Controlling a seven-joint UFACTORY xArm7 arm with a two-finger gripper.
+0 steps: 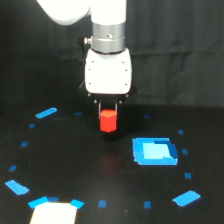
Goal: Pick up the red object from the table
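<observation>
To the exterior view's left of your end effector, a slim blue tape strip (46,113) lies tilted on the flat black table (85,160); lower down on that side a larger blue tape scrap (17,187) sits near the edge of the frame, and a white rectangular patch (54,213) with blue corners lies at the bottom, well apart from the end effector; small blue tape dots are scattered around it.

In the middle you see the white, rounded end effector (108,116) hanging straight down from a silver wrist collar (108,37); its two dark fingers (98,108) reach down on either side of the small, matte red-orange stubby block (108,121); they sit clenched against the block's upper sides, so the end effector is grasping the red-orange block; the block is directly beneath the white body, narrower than it, and upright; you cannot tell from this view whether its base touches the table or hangs just above it.

To the exterior view's right and lower than the end effector, a bright blue square patch (155,151) with a paler centre lies flat on the table, near the block but apart from it; farther down on that side a blue tape lozenge (186,198) lies tilted.
</observation>
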